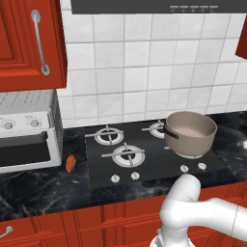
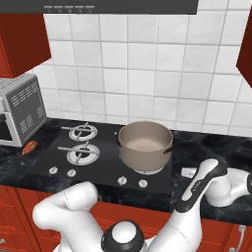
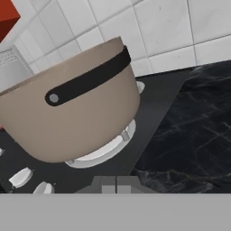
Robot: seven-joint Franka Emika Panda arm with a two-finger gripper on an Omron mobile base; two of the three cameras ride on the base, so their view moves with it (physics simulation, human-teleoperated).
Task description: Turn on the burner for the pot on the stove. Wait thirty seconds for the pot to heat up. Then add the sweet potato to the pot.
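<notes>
Fingers (image 3: 116, 184) low beside the wide taupe-brown metal pot (image 2: 145, 145), spread or pressed together I cannot tell; the pot, pale and empty inside, sits on the flat black glass stove (image 1: 154, 166), orange-brown sweet potato (image 1: 70, 163) on the tabletop (image 1: 38, 185) left of it.

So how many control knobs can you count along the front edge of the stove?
4. Two knobs sit at the front left of the stove, at and; two more sit at the front right, before the pot, at and. None seem hidden.
</notes>
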